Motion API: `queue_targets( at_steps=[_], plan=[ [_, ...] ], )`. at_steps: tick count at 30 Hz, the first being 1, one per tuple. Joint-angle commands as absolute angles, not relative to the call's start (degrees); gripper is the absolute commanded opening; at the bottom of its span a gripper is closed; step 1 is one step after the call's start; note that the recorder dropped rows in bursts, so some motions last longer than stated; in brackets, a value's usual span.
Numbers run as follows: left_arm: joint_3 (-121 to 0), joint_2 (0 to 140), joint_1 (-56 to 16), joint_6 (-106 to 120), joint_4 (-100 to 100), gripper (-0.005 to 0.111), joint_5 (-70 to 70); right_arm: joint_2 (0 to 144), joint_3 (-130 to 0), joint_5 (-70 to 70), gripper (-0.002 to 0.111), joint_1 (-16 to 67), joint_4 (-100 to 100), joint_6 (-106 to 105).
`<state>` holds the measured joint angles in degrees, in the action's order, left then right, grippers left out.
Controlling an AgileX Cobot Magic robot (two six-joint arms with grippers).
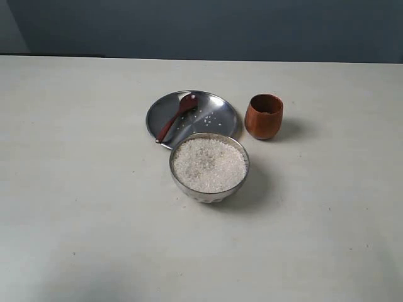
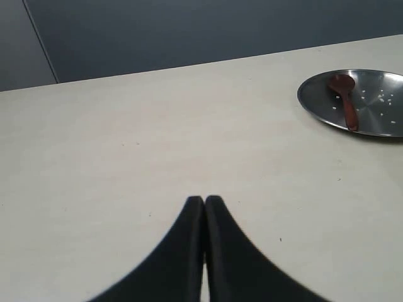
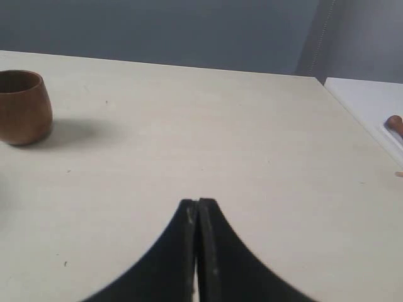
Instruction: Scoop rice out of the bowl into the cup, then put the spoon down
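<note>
Starting at the left gripper (image 2: pixel 203 201): its two black fingers are pressed flat together with nothing between them, poised over the pale table (image 2: pixel 126 157). Over to the right gripper (image 3: pixel 197 202) and it's the same picture, black fingers sealed tip to tip and empty.

Out from the left gripper, well apart, lies the flat shallow steel plate (image 1: pixel 220 104). The slim dark reddish-brown wooden spoon (image 1: pixel 178 116) rests on it, round head towards the plate's middle and handle running out to the rim, with a few loose white grains (image 1: pixel 208 117) scattered beside it.

Out from the right gripper, the small rounded reddish-brown wooden cup (image 1: pixel 264 116) stands upright just beside the plate.

In front of the plate sits the round, deep, shiny steel bowl (image 1: pixel 208 192), brimful of small white rice (image 1: pixel 209 165) — whether its rim touches the plate, I can't tell.
</note>
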<state>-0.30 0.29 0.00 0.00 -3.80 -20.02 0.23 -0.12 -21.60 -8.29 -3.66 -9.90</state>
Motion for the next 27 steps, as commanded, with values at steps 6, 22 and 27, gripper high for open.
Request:
queue_targets(
  at_steps=[6, 22, 27],
  plan=[
    [0.0, 0.0, -0.1, 0.0, -3.6, 0.001, -19.2, 0.0, 0.0, -20.8, 0.000, -8.5, -3.5, -10.3],
    [0.0, 0.0, -0.1, 0.0, -3.6, 0.001, -19.2, 0.0, 0.0, -21.3, 0.000, -8.5, -2.7, -10.3],
    [0.0, 0.0, -0.1, 0.0, -3.6, 0.001, -19.4, 0.0, 0.0, -21.0, 0.000, -8.5, -6.7, -9.9]
  ],
)
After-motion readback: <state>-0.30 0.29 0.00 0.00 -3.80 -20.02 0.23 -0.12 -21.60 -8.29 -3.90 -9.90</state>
